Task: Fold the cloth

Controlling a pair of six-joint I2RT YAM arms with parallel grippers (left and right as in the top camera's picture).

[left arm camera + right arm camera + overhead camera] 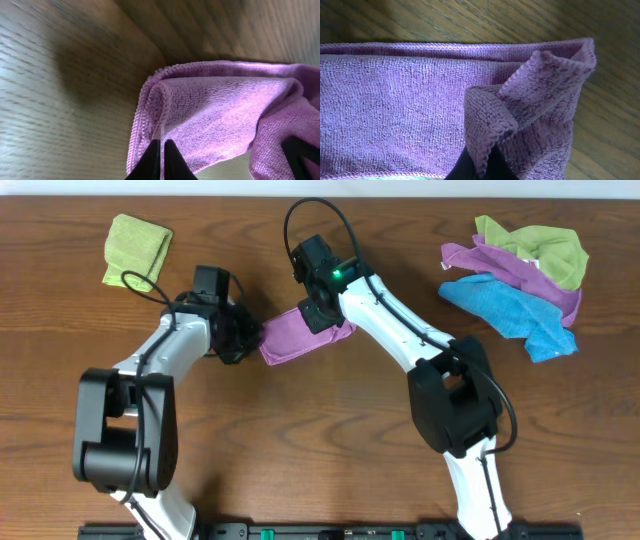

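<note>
Both ends of the folded purple-magenta microfiber cloth on your brown wooden table are gripped. Your left tool pinches the left hem; your right tool is clamped on a bunched corner.

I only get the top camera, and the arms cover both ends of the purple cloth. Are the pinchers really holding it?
Observer: Yes. The left wrist view shows the left gripper shut on a doubled-over edge of the cloth.
Operator: And the other one?
Observer: In the right wrist view, the right gripper is shut on a bunched-up corner.
Operator: Is the cloth flat there?
Observer: No. That corner is crumpled into a loose fold, while the rest lies smooth beside it.
</note>
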